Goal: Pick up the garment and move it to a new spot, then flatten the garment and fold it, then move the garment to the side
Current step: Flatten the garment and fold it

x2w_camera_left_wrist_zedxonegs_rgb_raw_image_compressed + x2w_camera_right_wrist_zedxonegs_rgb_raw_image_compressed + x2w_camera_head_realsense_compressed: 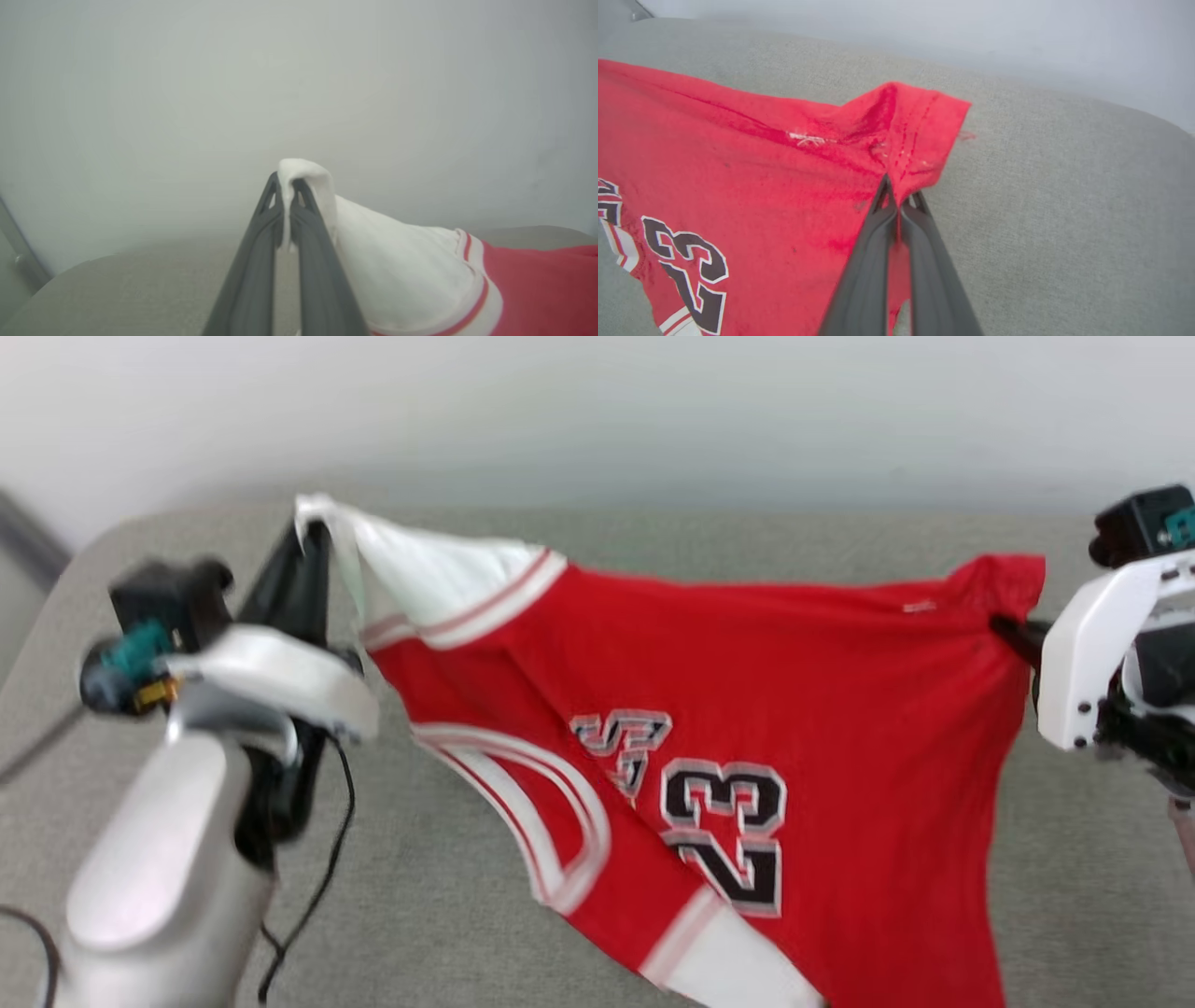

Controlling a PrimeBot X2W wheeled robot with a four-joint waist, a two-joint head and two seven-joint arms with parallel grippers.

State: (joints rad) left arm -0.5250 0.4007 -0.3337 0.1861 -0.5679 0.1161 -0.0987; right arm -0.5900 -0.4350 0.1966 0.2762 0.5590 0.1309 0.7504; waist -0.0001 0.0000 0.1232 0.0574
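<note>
Garment (840,728) is up in the air, stretched between both pincers over the grey fabric surface (448,896).

Left pincer (313,541) is clenched on the tip of a white sleeve (439,569). In the left wrist view its dark fingers (252,270) are pressed together and white cloth folds over the tips.

Right pincer (1013,633) is clenched on a red stitched corner (1008,583). In the right wrist view the fingers (864,280) meet on red fabric just under the stitching, and the corner pokes up past the tips.

The top edge of the garment runs roughly level from one pincer to the other. The rest drapes down and to the right, and runs off the bottom of the head view. Can't tell if the lower part touches the surface.

The black "23" print (728,831) with white outline sits mid-garment, tilted. The white neck trim (551,812) with red stripes is at lower left of the cloth. The second white sleeve (738,966) is at the bottom edge.

A black cable (327,859) hangs by the silver left forearm (168,887). The pale wall (597,411) is behind the surface. The head view is slightly blurred.
</note>
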